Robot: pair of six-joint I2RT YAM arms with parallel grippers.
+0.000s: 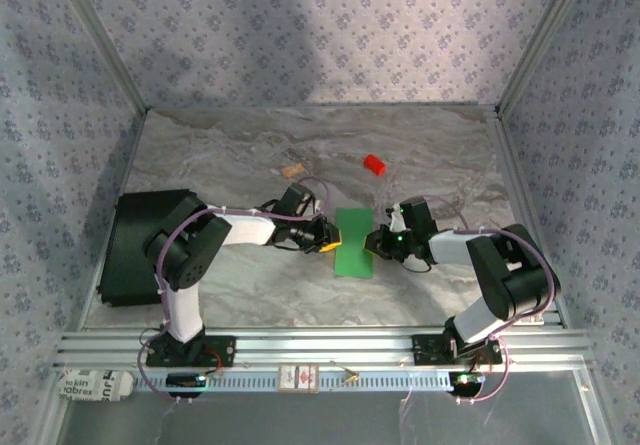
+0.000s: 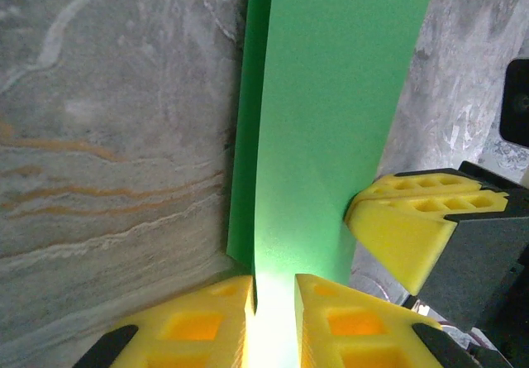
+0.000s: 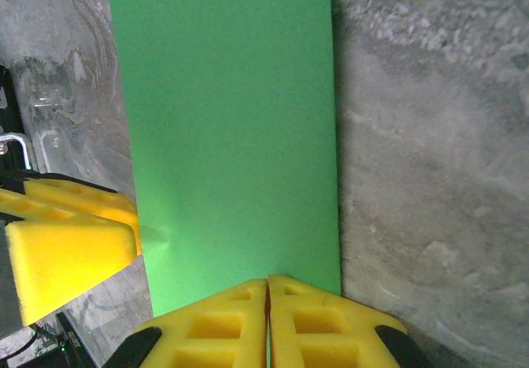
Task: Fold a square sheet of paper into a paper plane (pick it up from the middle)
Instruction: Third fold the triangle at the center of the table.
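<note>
On the tabletop [image 1: 250, 300], centred between the two arms: the square sheet of paper [image 1: 356, 243] lies on the marble.

Progress, my read: early. It shows as a narrow rectangle, long axis near-to-far, not a square, so the first centre fold looks done. The left wrist view backs that up. A darker second layer peeks out along one long edge, so the halves aren't perfectly aligned. No diagonal nose folds, no wing folds, no point anywhere. So no paper plane yet, roughly one fold of several.

Tools:
- Right tool [image 3: 268, 287]: jaws pressed together, pinching the sheet's right edge by the look of it.
- Left tool [image 2: 274, 292]: at the left edge, jaws nearly together with a thin slit between them and green paper running into it. Can't tell if it's biting or just straddling.

Paper: bright green, plain, no print, thin; it glows where light comes through in that slit. Surface is smooth, no stray wrinkles visible. There's a slight curve near the doubled edge, so the crease probably isn't pressed hard.

Left to do, as I judge it: sharpen the crease, then nose corners, then wings. Red block [image 1: 374, 164] and cork-like piece [image 1: 294, 171] sit well apart on the far side, not in play.
</note>
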